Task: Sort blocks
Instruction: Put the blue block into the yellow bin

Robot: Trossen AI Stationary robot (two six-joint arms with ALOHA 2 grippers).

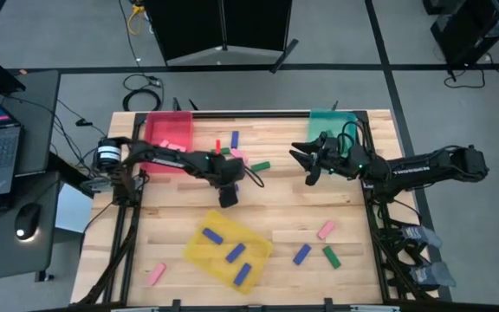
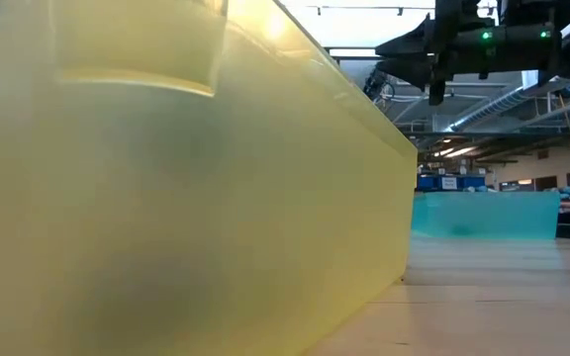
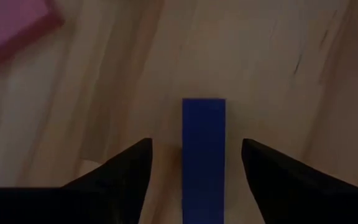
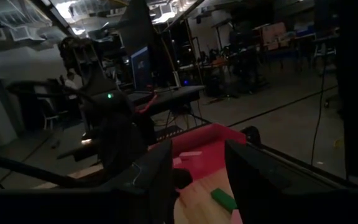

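Left gripper (image 3: 194, 168): my fingers spread, straddling blue block (image 3: 203, 155); clear gap each side, no contact visible. Block lies flat on table (image 3: 278, 74), mid-table, near pink block (image 1: 237, 157) and green block (image 1: 260, 165).

Handling estimate: block light, rigid, smooth-faced, likely slippery; not fragile. Grasp across narrow width, pads on long faces, near mid-length.

Right gripper (image 1: 304, 162): my fingers part-spread, holding nothing, hovering beside teal tray (image 1: 329, 117). Yellow tray (image 1: 199, 252) holds several blue blocks.

left pincer (image 3: 191, 168) fingers apart, right pincer (image 1: 306, 165) hovering
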